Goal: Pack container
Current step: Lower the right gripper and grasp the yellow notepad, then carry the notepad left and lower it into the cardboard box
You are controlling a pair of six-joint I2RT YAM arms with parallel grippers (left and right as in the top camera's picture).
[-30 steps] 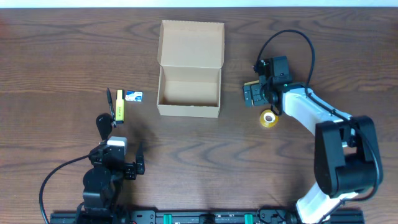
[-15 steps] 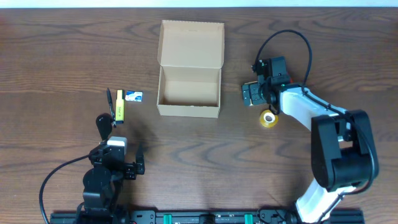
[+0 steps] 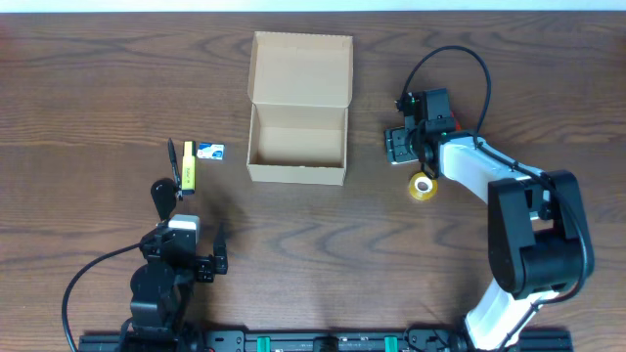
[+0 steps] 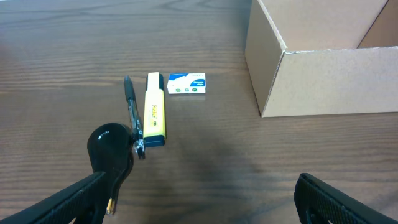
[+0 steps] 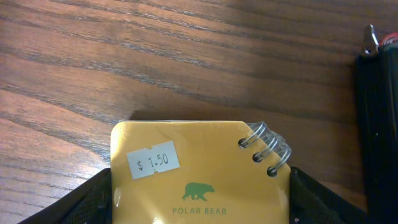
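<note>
The container is empty, our left gripper is wide open, and our right gripper grips the yellow notepad.

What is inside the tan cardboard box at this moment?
Overhead, the cardboard box shows only its bare tan floor, nothing packed. The front wall may cover a thin strip of floor; the left wrist view misses the floor.
</note>
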